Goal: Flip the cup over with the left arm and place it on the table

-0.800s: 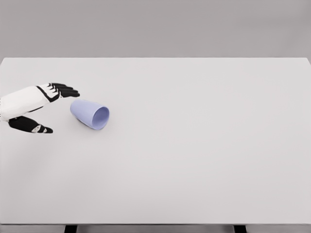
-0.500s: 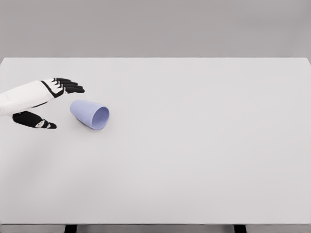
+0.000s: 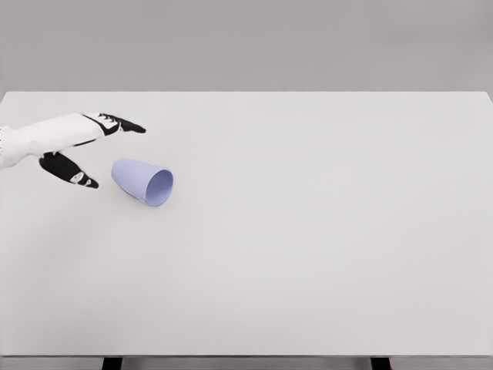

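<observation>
Table: 1, white, fills most of head view; far edge runs straight across upper part, near edge along bottom w/ two dark legs below. Wide bare surface right of centre and toward near edge.

Left arm: 1, white forearm enters from left edge, upper left, reaching rightward over the table. Left hand: released, holds nothing; black fingers extended to the right, thumb spread apart below them, pointing down-right toward cup.

Cup: 1, lavender, lying on its side on table, left part, mouth facing right and toward the near edge. Just beside thumb tip, no contact visible; well inside all table edges.
</observation>
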